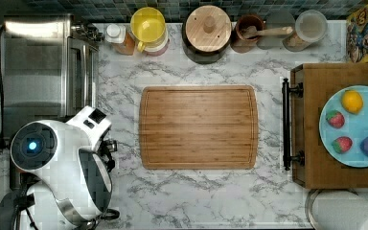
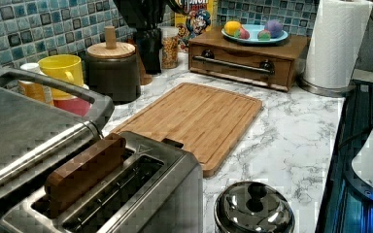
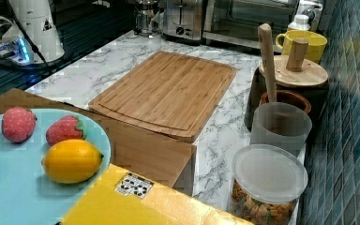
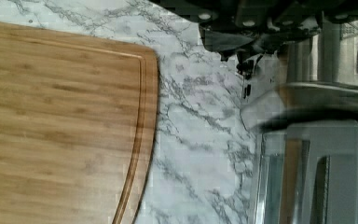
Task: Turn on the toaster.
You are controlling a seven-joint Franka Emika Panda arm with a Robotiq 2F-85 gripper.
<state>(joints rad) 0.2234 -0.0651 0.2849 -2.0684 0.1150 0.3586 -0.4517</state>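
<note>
I see the toaster (image 2: 126, 194) at the left view's bottom left, next to the big oven (image 2: 24, 131), with a brown block (image 2: 85, 172) standing in one of its two slots; in the right view the toaster (image 3: 183, 18) stands at the far end of the counter (image 3: 98, 65). From the top view my arm (image 1: 62, 163) covers it, at the top view's left, just beside the cutting board (image 1: 199, 127). In the wrist view the gripper (image 4: 244, 70) hangs over the marble between the board (image 4: 60, 126) and the toaster (image 4: 317, 172), but I cannot tell if it is open or closed.
</note>
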